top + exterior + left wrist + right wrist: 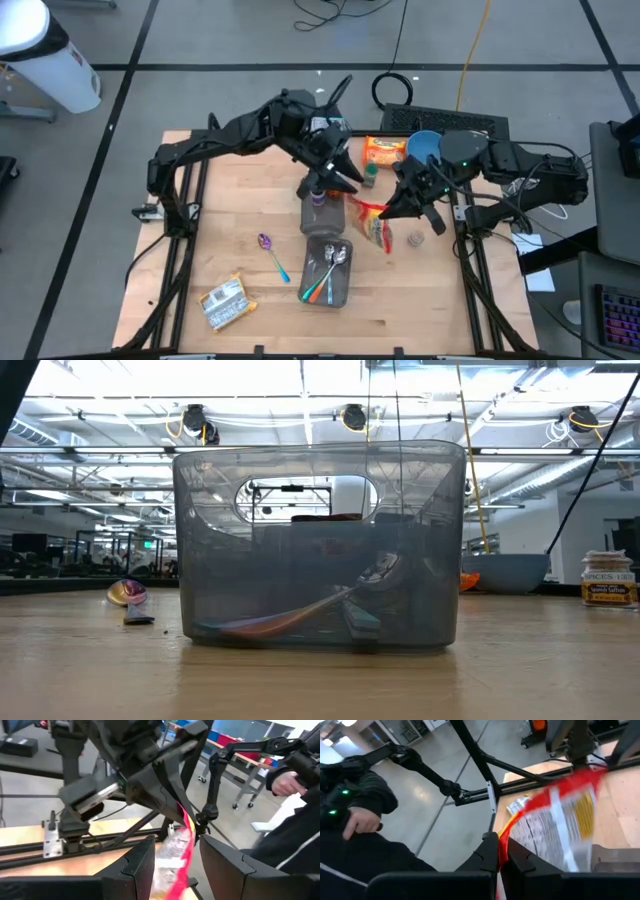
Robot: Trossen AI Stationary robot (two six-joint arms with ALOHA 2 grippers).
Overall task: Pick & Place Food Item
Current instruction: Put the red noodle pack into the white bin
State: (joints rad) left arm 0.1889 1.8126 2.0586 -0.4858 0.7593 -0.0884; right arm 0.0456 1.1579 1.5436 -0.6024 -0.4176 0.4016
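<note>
A red and yellow snack bag (pixel 376 226) hangs over the middle of the table, with my right gripper (pixel 393 208) shut on it. It fills part of the right wrist view (pixel 560 820), where my right gripper (pixel 502 847) closes on its red edge. My left gripper (pixel 342 180) stands open just left of the bag. In the left wrist view my left gripper (pixel 182 862) has one finger on either side of the bag's red edge (pixel 184 852), with a gap to each. A clear container (pixel 328 270) holding spoons stands nearer the front. My right gripper pinches the bag's red sealed edge (pixel 506 832) between its two fingers. The fingers come roughly level from the table's right side. The bag hangs below and ahead of them; I cannot tell whether its lower end rests on the table.
Also on the table are a purple spoon (pixel 268 250), a wrapped bar (pixel 225 303), an orange noodle packet (pixel 385 150), a blue bowl (pixel 425 146), a spice jar (pixel 415 238) and a purple-capped jar (pixel 318 205). A person's hand (pixel 285 782) shows beyond the table.
</note>
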